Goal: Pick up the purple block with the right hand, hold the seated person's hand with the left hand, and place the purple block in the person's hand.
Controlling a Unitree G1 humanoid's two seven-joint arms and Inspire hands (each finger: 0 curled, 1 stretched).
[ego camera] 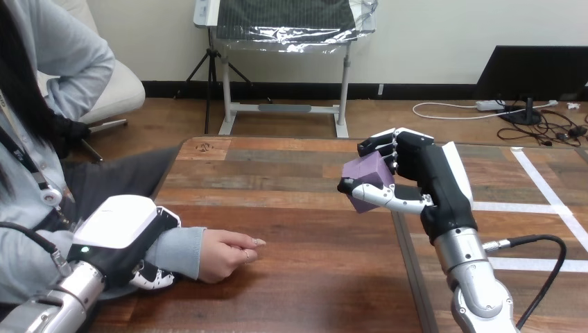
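My right hand (pixel 423 173) is raised above the table's right half, with its fingers and thumb curled round the purple block (pixel 367 179). The person's hand (pixel 227 254) rests on the table at the lower left, loosely closed with its knuckles up. My left hand (pixel 128 236) lies over the person's forearm just behind the wrist. Its white back faces me, and curled fingers (pixel 154 279) show under the sleeve.
The wooden table (pixel 305 229) has a metal seam (pixel 410 270) running front to back under my right arm. White tape lines (pixel 548 201) cross the table's right part. The person sits at the table's left side.
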